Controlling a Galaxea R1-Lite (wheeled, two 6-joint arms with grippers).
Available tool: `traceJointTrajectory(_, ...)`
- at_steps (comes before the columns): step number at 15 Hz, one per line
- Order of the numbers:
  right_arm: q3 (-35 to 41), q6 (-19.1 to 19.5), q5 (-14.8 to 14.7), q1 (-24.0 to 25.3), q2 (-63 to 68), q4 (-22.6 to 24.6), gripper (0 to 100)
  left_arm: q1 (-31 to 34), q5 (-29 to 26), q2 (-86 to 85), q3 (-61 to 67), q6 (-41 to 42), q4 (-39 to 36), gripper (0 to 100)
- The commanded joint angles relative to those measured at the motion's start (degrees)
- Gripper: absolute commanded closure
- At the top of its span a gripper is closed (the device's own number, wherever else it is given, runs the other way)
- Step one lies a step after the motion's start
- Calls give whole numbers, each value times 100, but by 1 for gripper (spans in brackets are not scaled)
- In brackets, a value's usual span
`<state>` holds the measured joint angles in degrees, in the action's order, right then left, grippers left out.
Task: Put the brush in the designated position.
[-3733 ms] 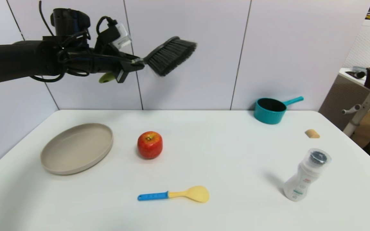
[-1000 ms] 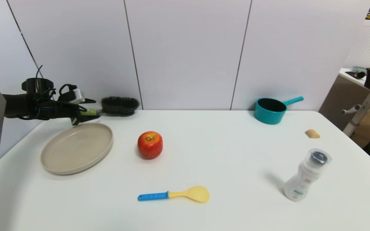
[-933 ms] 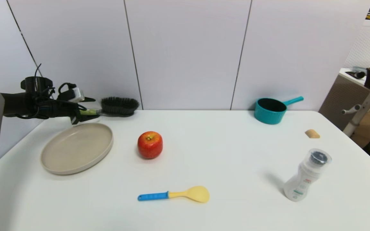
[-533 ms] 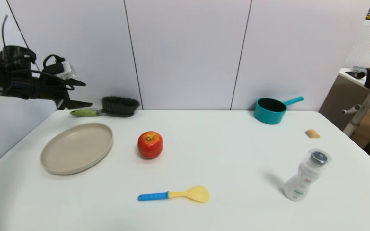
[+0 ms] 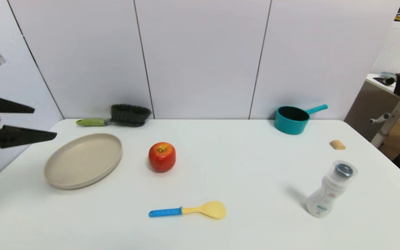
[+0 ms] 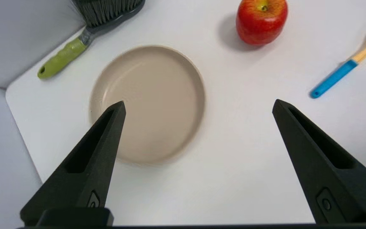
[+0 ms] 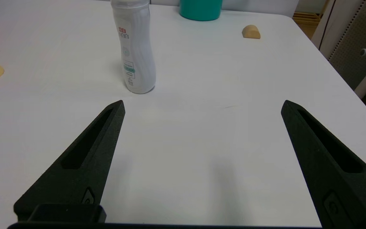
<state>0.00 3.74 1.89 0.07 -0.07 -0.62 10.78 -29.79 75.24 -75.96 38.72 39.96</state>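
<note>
Placement looks done. The brush lies flat on bare worktop at the far left corner, against the wall, just beyond the plate. Left gripper hangs near the left edge, fingers spread apart and empty, well clear of the brush handle. Right gripper parked over the near right worktop, fingers apart. Only stowing the arm seems left.

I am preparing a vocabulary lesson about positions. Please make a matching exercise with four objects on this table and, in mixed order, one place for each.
Things:
1. brush
2. spoon
3. pot
4. bottle

Places:
A. back right, by the wall
B. front middle, lying flat
C. back left, behind the plate
D. front right, standing upright

Pairs: 1-C, 2-B, 3-A, 4-D
</note>
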Motion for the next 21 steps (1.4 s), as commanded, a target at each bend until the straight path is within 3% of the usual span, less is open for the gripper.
traceJointTrajectory(1, 9, 4, 4, 1, 7, 1, 0, -770, 1125, -3859, 3790, -2114, -3135, 0)
traceJointTrajectory(4, 9, 4, 4, 1, 7, 1, 0, -972, 2259, -5380, 5768, -2246, -4646, 0)
traceJointTrajectory(6, 9, 4, 4, 1, 7, -8, 0, -955, 2593, -6311, 6691, -2580, -4972, 0)
traceJointTrajectory(8, 9, 4, 4, 1, 7, -8, 0, -1016, 2681, -7208, 7517, -2923, -4928, 0)
traceJointTrajectory(10, 9, 4, 4, 1, 7, 1, 0, -1051, 2698, -7506, 7596, -3432, -4295, 0)
traceJointTrajectory(12, 9, 4, 4, 1, 7, 1, 0, -1051, 2716, -7524, 7587, -3397, -3899, 0)
traceJointTrajectory(21, 9, 4, 4, 1, 7, 1, 0, -1051, 2953, -7524, 7596, -3766, -3978, 0)
